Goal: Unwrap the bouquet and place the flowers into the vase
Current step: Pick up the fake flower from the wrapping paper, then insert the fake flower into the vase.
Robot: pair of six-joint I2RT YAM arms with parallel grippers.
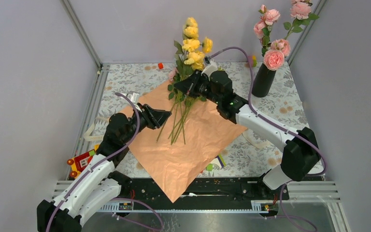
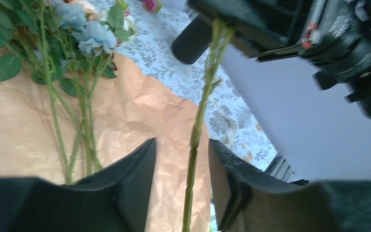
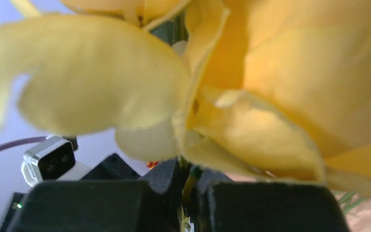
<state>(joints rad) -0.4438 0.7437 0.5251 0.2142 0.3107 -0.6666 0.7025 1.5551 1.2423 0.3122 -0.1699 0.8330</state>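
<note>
While the right claw (image 1: pixel 187 87) is clamped on the upright yellow flower (image 1: pixel 192 46) and the left claw (image 1: pixel 163 116) stands slightly apart around its lower stem above the paper (image 1: pixel 183 154), the vase (image 1: pixel 263 79) lies at three o'clock, nearest the right arm.

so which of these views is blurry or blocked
Top external: sharp, evenly lit, no glare. Left wrist: green stem fairly crisp, right arm near the lens soft. Right wrist: yellow flowers fill most of the frame, badly out of focus.

Blurred yellow blooms (image 3: pixel 251 96) (far too close) fill the right wrist view, cut off by its edges.
</note>
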